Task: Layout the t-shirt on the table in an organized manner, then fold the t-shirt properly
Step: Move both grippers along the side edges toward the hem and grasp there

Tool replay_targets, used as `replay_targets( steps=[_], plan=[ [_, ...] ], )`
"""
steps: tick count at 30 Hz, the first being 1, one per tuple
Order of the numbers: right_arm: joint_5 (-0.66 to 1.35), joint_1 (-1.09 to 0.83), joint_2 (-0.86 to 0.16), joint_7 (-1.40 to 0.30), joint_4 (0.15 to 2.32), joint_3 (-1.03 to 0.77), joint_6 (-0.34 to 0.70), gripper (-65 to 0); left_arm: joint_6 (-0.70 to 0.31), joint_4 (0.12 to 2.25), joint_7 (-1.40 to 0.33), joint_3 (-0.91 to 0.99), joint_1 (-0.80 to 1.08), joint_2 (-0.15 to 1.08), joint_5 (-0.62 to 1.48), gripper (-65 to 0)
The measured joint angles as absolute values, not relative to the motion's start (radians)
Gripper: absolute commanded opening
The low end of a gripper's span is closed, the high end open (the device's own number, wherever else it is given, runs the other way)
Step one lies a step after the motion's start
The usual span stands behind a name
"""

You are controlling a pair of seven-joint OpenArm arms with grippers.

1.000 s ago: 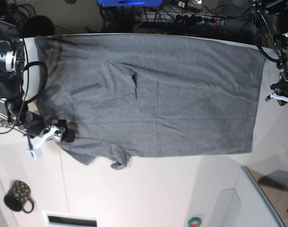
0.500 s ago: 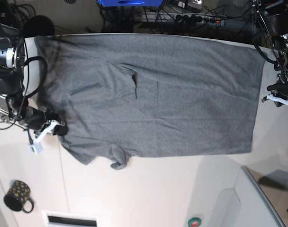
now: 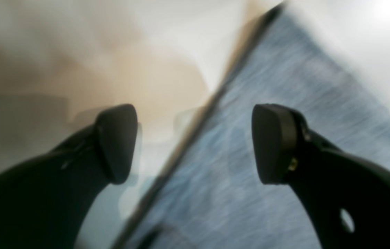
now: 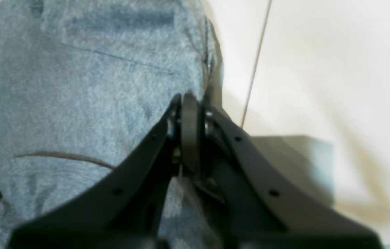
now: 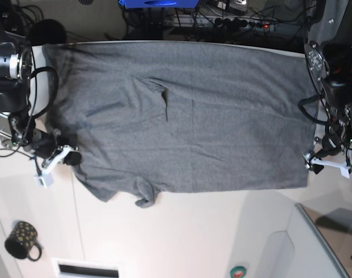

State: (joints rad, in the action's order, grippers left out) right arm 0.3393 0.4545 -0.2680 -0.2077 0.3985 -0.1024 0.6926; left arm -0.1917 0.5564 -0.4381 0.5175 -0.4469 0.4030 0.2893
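Left wrist view first, and it's a blurry one: the left hand (image 3: pixel 195 143) has its two dark pads spread wide with nothing between them. Below runs the hem edge of the t-shirt (image 3: pixel 267 138), grey cloth on one side of a dark diagonal line, bare white worktop (image 3: pixel 167 38) on the other. No grip here.

Over to the right wrist view: the right hand (image 4: pixel 189 114) is pinched fully closed, pads pressed together right at the edge of the t-shirt (image 4: pixel 77 90), close to a stitched seam. Whether a fold of fabric is caught between them I cannot tell; the tips sit against the cloth. White worktop (image 4: pixel 319 69) with its thin dark seam line lies just beside.

Now the base view, the wide picture. The t-shirt (image 5: pixel 222 116) lies spread across the worktop (image 5: pixel 193 231), mostly flat, body stretched out well. The right hand (image 5: pixel 66 157) is at the shoulder end, the left hand (image 5: pixel 325 165) at the hem corner. By my reading the layout is nearly there: a small crease sits near the middle and the near sleeve (image 5: pixel 142 196) is bunched and curled. No fold made yet, so the whole folding half remains.

Containers: a black dotted mug (image 5: pixel 22 240) stands well apart at the near corner; its contents can't be seen.
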Motion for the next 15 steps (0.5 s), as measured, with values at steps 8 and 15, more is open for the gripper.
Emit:
replay_targets(
  steps=[8,15],
  plan=[
    [0.34,0.408,-0.268,-0.207,0.486,-0.102,0.692,-64.4,-0.188,0.243,-0.243,0.235,-0.59,0.408,0.293,-15.6],
    [0.34,0.36,-0.271,-0.21,0.55,-0.102,0.692,-64.4,-0.194,0.174,-0.118,0.312,-0.566,0.424,0.299,-16.1]
  ],
)
